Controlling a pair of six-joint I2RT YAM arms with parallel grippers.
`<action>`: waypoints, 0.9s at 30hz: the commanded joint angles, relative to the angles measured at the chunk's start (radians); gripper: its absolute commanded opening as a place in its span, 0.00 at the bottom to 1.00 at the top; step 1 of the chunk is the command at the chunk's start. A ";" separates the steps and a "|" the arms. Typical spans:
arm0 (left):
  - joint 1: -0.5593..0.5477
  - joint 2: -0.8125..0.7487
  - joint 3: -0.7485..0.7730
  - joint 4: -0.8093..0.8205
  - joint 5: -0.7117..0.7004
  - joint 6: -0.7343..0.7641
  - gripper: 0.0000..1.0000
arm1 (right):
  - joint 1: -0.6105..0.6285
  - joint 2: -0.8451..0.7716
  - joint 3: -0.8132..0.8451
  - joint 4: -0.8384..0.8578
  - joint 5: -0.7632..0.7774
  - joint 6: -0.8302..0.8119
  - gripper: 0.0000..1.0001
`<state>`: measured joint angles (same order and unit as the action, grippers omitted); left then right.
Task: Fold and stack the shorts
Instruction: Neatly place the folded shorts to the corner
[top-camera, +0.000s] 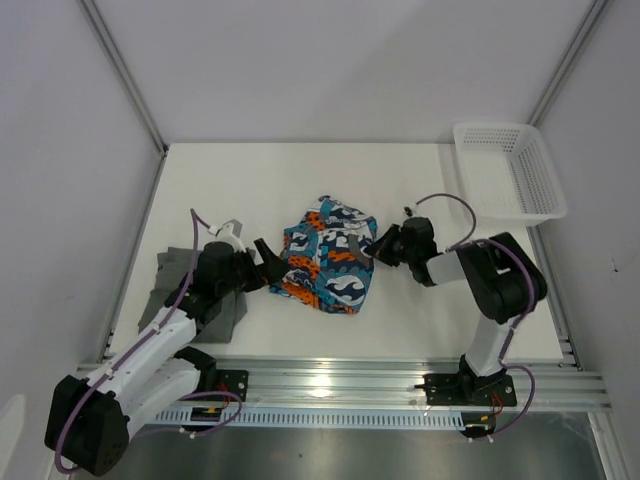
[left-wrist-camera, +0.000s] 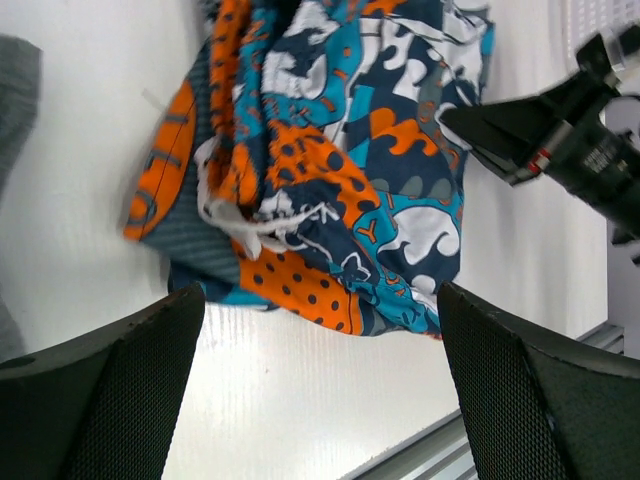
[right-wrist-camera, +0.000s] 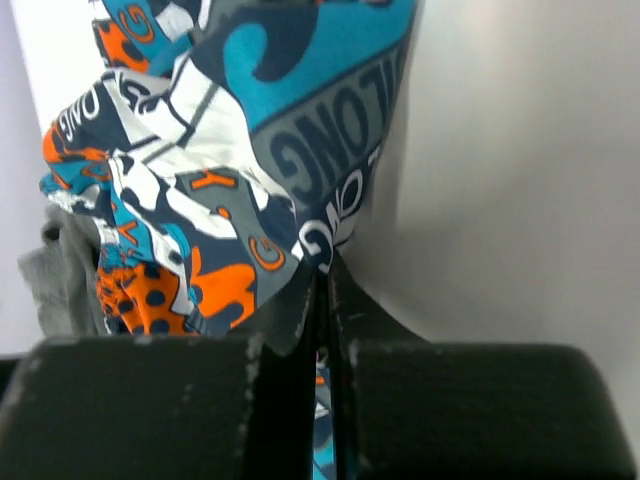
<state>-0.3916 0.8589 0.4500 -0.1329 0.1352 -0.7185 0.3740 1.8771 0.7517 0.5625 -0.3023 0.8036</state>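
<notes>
The patterned shorts (top-camera: 328, 258) lie crumpled in a heap at the table's middle; they also show in the left wrist view (left-wrist-camera: 330, 170) and the right wrist view (right-wrist-camera: 230, 170). My right gripper (top-camera: 372, 248) is shut on the heap's right edge, with cloth pinched between its fingers (right-wrist-camera: 325, 290). My left gripper (top-camera: 266, 262) is open and empty at the heap's left side, its fingers (left-wrist-camera: 110, 390) wide apart just short of the cloth. The dark grey shorts (top-camera: 175, 280) lie at the left, partly under my left arm.
A white mesh basket (top-camera: 505, 170) stands at the back right corner. The table's near edge has a metal rail (top-camera: 400, 385). Grey walls close in the left, right and back sides.
</notes>
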 joint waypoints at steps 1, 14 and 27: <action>-0.061 0.020 -0.010 0.067 -0.037 -0.032 0.99 | 0.037 -0.201 -0.168 0.107 0.256 0.115 0.00; -0.119 0.006 0.059 -0.171 -0.159 0.034 0.99 | 0.708 -0.565 -0.345 -0.433 0.575 0.217 0.76; -0.095 -0.040 0.090 -0.341 -0.209 0.054 0.99 | 0.234 -0.489 -0.019 -0.656 0.111 -0.351 0.84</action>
<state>-0.4946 0.8406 0.5110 -0.4263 -0.0517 -0.6804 0.6666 1.3300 0.6510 -0.0399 -0.0235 0.6388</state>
